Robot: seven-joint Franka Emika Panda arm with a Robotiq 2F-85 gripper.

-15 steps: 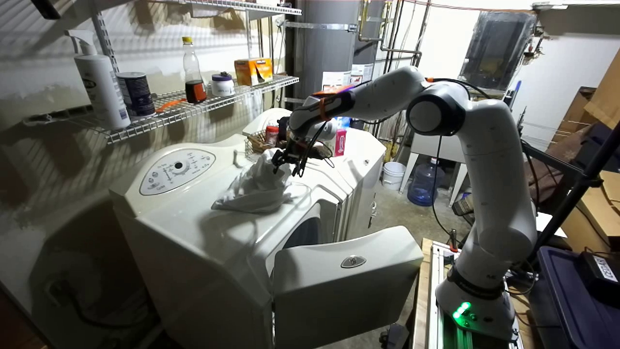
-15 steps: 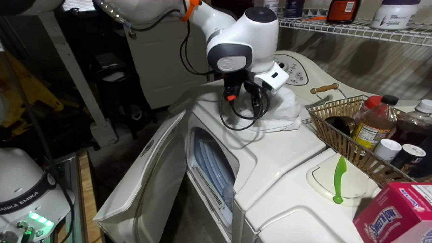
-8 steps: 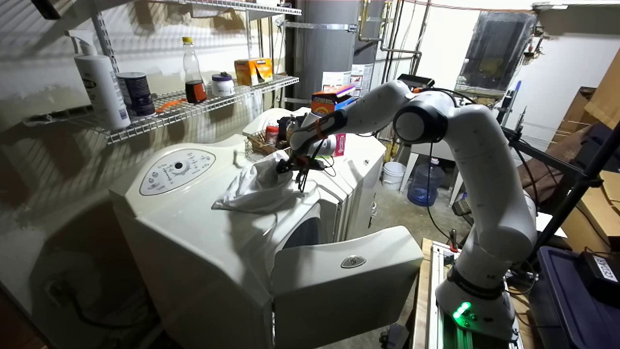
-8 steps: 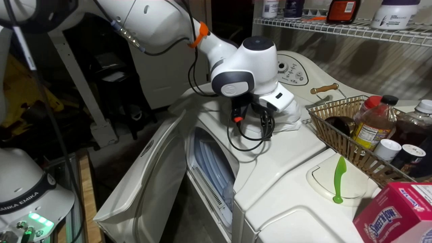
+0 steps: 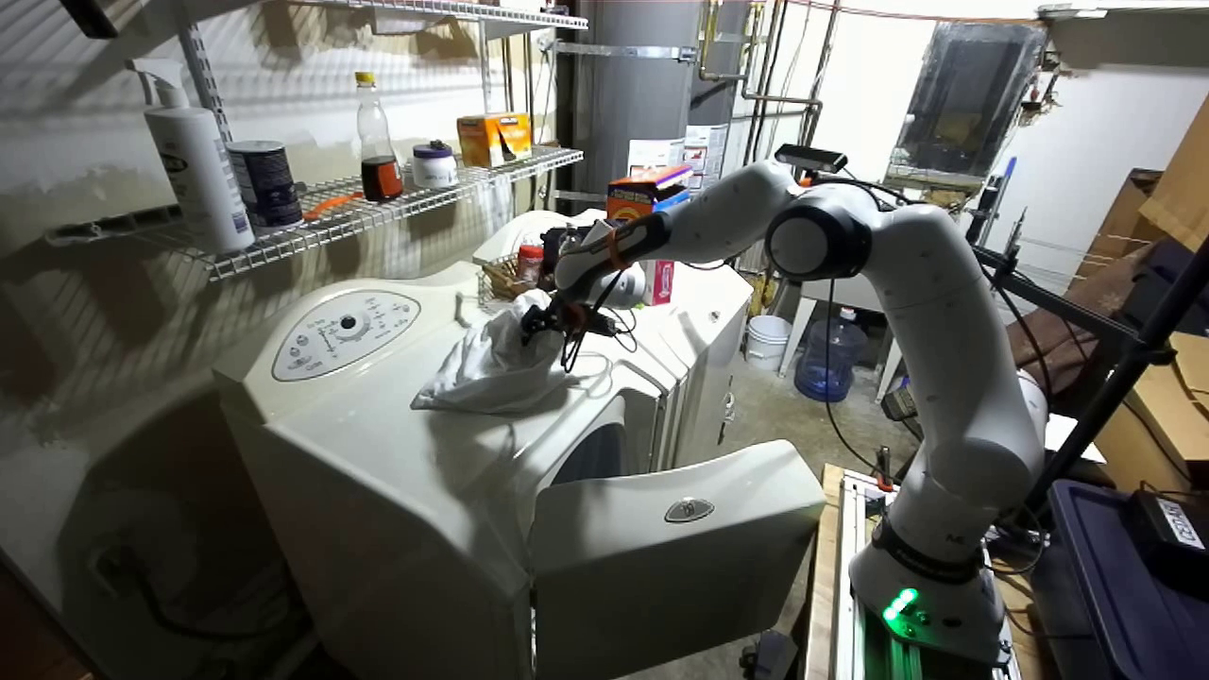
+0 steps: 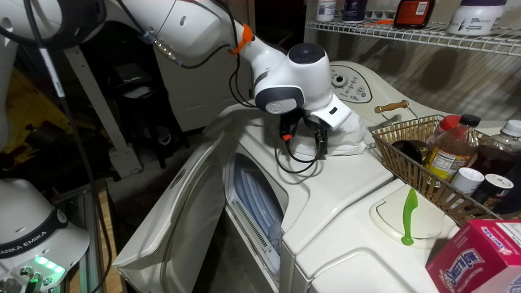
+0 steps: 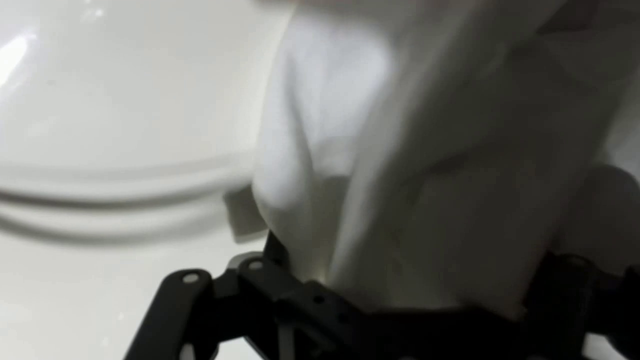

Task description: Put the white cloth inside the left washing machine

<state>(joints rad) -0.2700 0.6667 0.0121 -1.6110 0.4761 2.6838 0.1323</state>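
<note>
- Governing relation: the bulk of the white cloth (image 5: 486, 368) lies from the fingers (image 7: 255, 287) toward the back edge of the desk (image 5: 378, 430) (here, the top of the left washing machine (image 5: 397, 538)); the single arm (image 5: 973, 331) extends over the front edge.
- Long axis: none is definite, as the cloth is heaped; in the wrist view its folds run lengthwise through the gap between the fingers.
- Relative position: a raised part of the cloth stands between the fingers; the rest spreads below them onto the desk.
- Finger state: spread apart, one on each side of the raised part. Whether either bears on the fabric cannot be told.
- Cloth location: on the desk, between the front edge and the control panel (image 5: 347, 335) at the back edge, one flap pointing toward the outer side edge.
- Next action (judgement): the fingers should close on the raised part before any lift; transfer would then run past the front edge and down to the drum opening (image 6: 252, 195), beside the open door (image 5: 671, 567). A shallow pinch could let the loose flap catch on that edge.
</note>
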